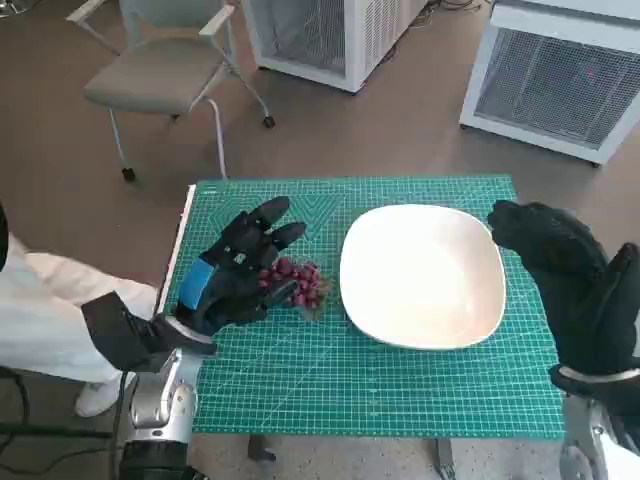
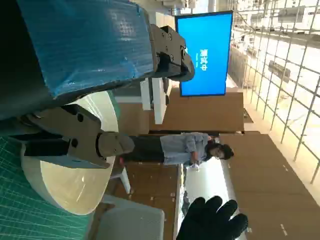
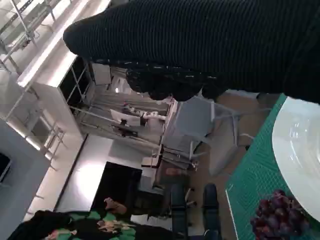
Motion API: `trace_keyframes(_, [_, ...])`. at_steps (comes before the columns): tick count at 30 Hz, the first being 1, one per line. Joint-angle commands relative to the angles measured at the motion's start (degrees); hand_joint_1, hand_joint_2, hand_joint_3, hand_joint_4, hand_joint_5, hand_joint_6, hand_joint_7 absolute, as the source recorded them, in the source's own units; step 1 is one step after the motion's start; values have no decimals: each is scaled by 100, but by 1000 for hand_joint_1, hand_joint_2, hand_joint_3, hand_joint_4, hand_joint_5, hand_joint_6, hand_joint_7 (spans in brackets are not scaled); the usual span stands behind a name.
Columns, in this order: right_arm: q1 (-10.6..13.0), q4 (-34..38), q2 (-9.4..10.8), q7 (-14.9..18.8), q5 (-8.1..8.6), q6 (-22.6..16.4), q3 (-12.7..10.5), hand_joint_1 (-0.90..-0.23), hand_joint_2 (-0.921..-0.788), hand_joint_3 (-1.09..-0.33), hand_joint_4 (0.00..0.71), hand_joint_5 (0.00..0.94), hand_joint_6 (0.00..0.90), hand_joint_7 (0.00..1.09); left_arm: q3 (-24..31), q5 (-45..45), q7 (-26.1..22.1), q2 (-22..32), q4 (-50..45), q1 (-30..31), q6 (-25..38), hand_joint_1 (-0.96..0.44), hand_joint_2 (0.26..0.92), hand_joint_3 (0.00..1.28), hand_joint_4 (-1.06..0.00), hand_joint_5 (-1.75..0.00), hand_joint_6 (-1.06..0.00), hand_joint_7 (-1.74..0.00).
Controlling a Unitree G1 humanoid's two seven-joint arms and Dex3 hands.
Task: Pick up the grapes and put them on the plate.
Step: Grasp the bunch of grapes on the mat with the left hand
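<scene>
A small bunch of dark purple grapes [image 1: 301, 284] lies on the green mat, just left of the white plate [image 1: 425, 275]. My left hand [image 1: 235, 273] hovers over the mat on the grapes' left side, fingers spread, its thumb side towards the bunch. In the left wrist view its fingers [image 2: 75, 142] stand apart with part of the plate [image 2: 65, 185] and the room beyond showing between them. My gloved right hand [image 1: 560, 272] hovers at the plate's right edge and holds nothing; its spread fingers [image 2: 212, 220] show in the left wrist view. The right wrist view shows the grapes [image 3: 277, 220] beside the plate [image 3: 300, 145].
The green cutting mat [image 1: 350, 380] covers the small table. On the floor behind stand a grey chair [image 1: 165, 70] and two white cabinets [image 1: 330, 35] [image 1: 560, 75]. A person's pale-clothed leg [image 1: 50, 315] is close to the table's left side. Another person [image 2: 185, 148] stands farther off.
</scene>
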Motion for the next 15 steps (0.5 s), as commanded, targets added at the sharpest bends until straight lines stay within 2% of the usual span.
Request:
trace_keyframes(1, [113, 20, 18, -38, 19, 96, 22, -551, -921, -563, 471, 34, 83, 706, 17, 4, -39, 72, -49, 2, -80, -182, 921, 24, -50, -657, -213, -339])
trace_keyframes(15, [89, 74, 28, -29, 40, 89, 15, -554, -921, -563, 471, 33, 83, 706, -13, 92, -23, 101, 25, -13, -222, -185, 913, 1, -65, -611, -212, -300])
